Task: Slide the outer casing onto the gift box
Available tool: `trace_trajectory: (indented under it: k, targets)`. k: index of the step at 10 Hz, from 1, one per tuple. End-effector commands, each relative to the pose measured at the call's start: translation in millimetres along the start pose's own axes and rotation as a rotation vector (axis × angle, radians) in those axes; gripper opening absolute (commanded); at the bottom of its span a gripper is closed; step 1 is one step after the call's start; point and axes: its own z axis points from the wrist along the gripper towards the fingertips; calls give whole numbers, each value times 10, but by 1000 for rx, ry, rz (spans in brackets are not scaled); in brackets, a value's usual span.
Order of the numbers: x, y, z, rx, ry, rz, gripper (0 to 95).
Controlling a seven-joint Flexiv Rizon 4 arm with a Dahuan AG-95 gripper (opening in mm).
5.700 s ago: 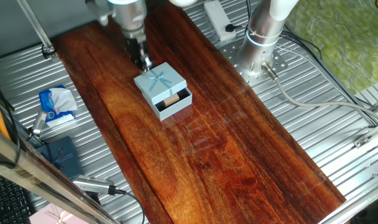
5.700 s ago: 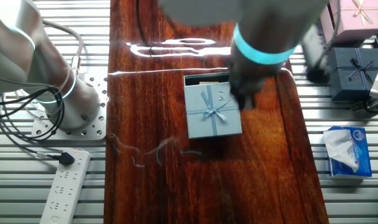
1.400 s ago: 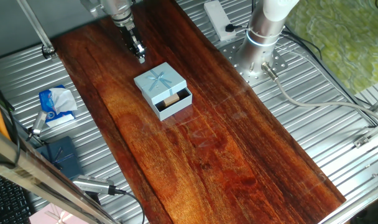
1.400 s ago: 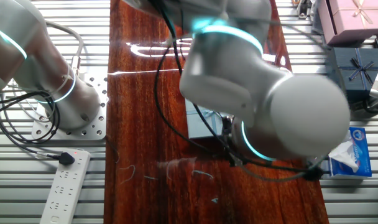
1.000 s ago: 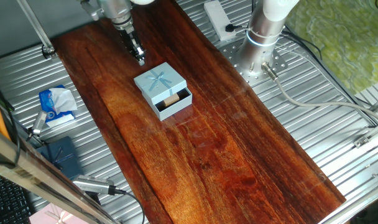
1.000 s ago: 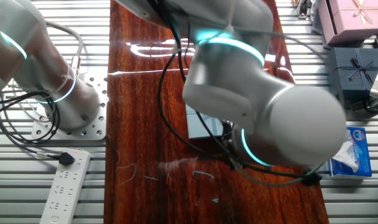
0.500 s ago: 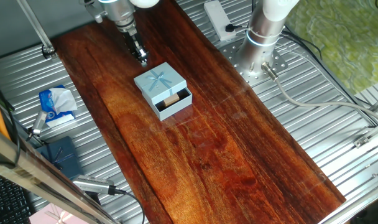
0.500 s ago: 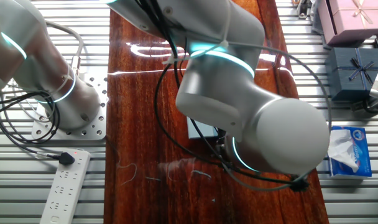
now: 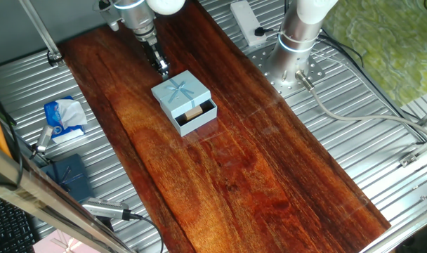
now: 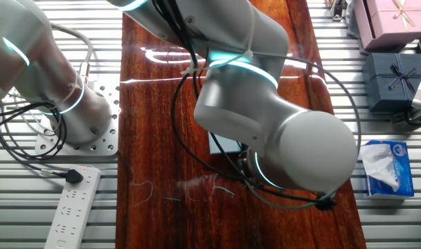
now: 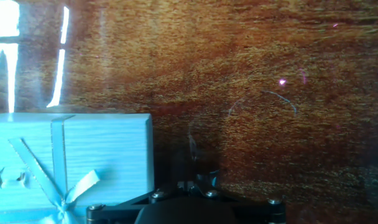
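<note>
The outer casing (image 9: 180, 92), a light blue sleeve with a pale bow, sits on the dark wooden board. The gift box (image 9: 198, 116) sticks out of its near right side, showing dark lining and a small tan piece (image 9: 193, 112). My gripper (image 9: 161, 69) is shut and empty, low over the board just behind the casing's far edge. In the hand view the casing (image 11: 83, 155) fills the lower left, and my gripper (image 11: 186, 185) is right of its corner. In the other fixed view my arm hides all but a sliver of the casing (image 10: 220, 143).
A tissue pack (image 9: 62, 118) and a dark navy box (image 9: 68, 176) lie left of the board on the metal table. A pink box (image 10: 394, 21) and a navy box (image 10: 397, 72) stand to one side. The arm's base (image 9: 298, 39) and a power strip (image 10: 68, 207) are near.
My gripper has moved well down and toward the far edge of the casing. The casing and the gift box have not moved.
</note>
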Motion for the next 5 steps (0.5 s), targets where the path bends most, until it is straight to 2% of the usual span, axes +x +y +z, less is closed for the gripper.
trace_trajectory:
  k: [1, 5]
  targets:
    - [-10, 8, 19, -4, 4, 10, 0]
    - [-15, 14, 20, -3, 3, 10, 0]
